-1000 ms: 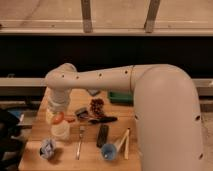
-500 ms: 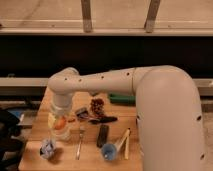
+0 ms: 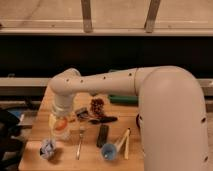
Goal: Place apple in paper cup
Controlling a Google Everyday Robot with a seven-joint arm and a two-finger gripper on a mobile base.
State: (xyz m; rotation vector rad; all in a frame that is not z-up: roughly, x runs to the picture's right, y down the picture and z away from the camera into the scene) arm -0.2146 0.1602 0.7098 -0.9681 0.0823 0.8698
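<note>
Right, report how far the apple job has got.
Done: the arm has carried the gripper down at the table's left side. In hand: the apple sits right under it, at the paper cup. Left: confirming release and withdrawing.

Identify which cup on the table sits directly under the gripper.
The cream paper cup at the table's left, with the apple at it, lies beneath the gripper. The small blue cup stands apart, near the front edge.

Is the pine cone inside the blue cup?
No, the pine cone sits on the table apart from the blue cup, while the gripper is over at the left.
</note>
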